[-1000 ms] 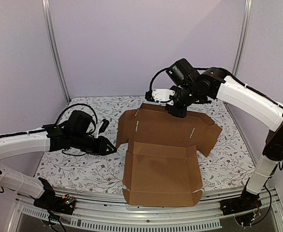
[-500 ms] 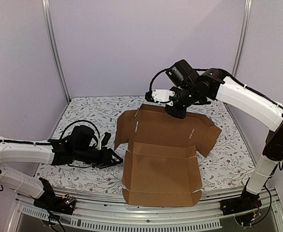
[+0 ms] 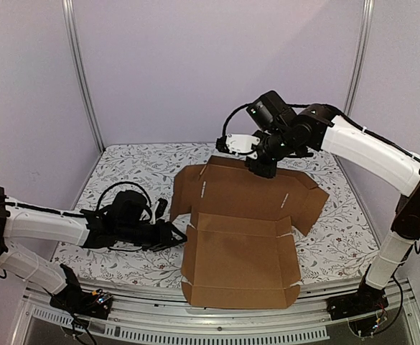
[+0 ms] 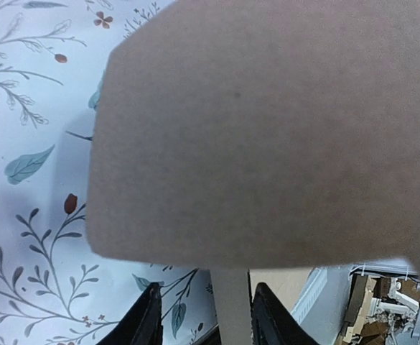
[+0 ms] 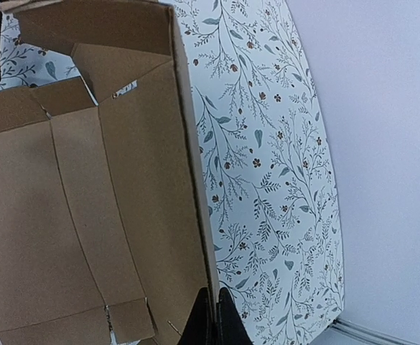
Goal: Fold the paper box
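Note:
The paper box (image 3: 238, 259) is a brown cardboard sheet lying half formed in the middle of the table, its back panel raised. My right gripper (image 3: 261, 169) is at the far edge of that panel. In the right wrist view its fingertips (image 5: 213, 295) are pinched shut on the panel's thin edge (image 5: 195, 180). My left gripper (image 3: 179, 236) reaches low to the box's left side. In the left wrist view a large flap (image 4: 267, 129) fills the frame. A narrow cardboard edge (image 4: 231, 309) stands between my open left gripper's (image 4: 207, 289) fingers, with a gap on the left side.
A floral cloth (image 3: 131, 251) covers the table, shut in by lilac walls and two metal posts (image 3: 80, 72). A metal rail (image 3: 195, 323) runs along the near edge under the box's front. Bits of clutter (image 4: 382, 309) show beyond the table edge in the left wrist view.
My left arm has swung down and right, closer to the box's left side, and its jaws have widened. The right arm and box have stayed put.

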You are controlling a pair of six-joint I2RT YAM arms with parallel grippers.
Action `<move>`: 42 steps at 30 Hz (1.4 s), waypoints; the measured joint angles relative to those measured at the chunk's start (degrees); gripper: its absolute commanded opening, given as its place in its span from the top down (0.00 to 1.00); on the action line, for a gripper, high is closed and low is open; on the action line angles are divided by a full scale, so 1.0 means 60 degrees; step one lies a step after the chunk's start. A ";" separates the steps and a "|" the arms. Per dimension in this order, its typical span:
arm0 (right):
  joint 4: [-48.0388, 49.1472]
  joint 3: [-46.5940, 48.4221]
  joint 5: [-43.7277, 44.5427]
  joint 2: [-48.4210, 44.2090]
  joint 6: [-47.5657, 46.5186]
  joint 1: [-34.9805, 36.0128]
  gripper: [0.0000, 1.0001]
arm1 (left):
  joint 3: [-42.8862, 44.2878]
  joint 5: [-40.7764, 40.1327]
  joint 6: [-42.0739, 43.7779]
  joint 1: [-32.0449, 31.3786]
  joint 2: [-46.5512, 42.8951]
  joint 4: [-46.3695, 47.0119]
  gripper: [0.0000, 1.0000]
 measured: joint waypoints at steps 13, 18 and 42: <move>0.0051 0.0000 -0.0018 -0.0026 0.0029 0.0000 1.00 | -0.0306 -0.0426 -0.0113 -0.0171 0.0922 0.0138 0.66; 0.0051 0.0000 -0.0040 -0.0026 0.0036 0.0000 1.00 | -0.0379 -0.0535 -0.0215 -0.0244 0.1370 0.0597 0.67; 0.0051 -0.0331 -0.0098 -0.0557 0.0149 0.0000 1.00 | -0.0616 -0.1239 -0.0055 -0.0331 0.0820 0.0404 0.56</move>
